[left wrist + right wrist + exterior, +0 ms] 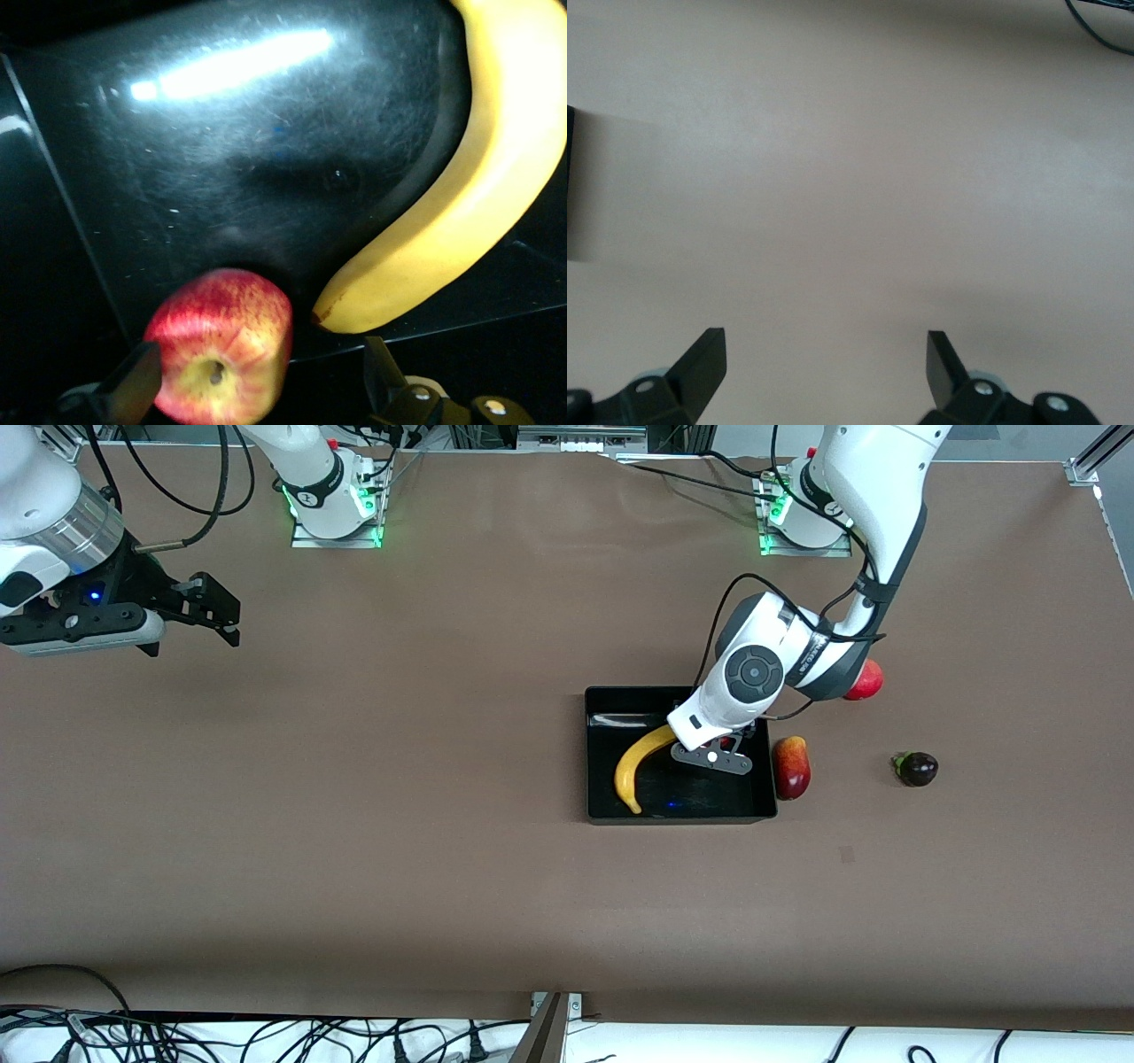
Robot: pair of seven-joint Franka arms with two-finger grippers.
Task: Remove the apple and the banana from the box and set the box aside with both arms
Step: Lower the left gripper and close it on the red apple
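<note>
You're on the apple first: the left tool (257, 381) is coming down above the box (592, 753), fingers spread wide w/ nothing held, and the apple (221, 345) sits between them but off-centre, hugging one finger (133, 385) while the other stands well clear. Shift the tool sideways so the fruit is centred btwn the pads before you close, otherwise it'll prob roll or squirt out. The banana (636, 766) lies in the same box, its blunt end just beside the apple in the left wrist view; whether they touch I can't tell, so close gently and lift straight up to avoid dragging the banana along. Apple is in the part of the box toward the left arm's end, close to that wall, mostly hidden under the wrist in the front view, so keep the outer finger off the upright wall as you centre. Just outside that wall lies a red-yellow mango-like fruit (791, 767), w/ a round red fruit (866, 681) farther from the camera and a small dark fruit (916, 768) nearer the left arm's end; set the apple down away from these. The right tool (208, 607) waits, wide and empty, over bare table (354, 824) toward the right arm's end, well apart from the box. That stretch looks like the best room for sliding the box later.
</note>
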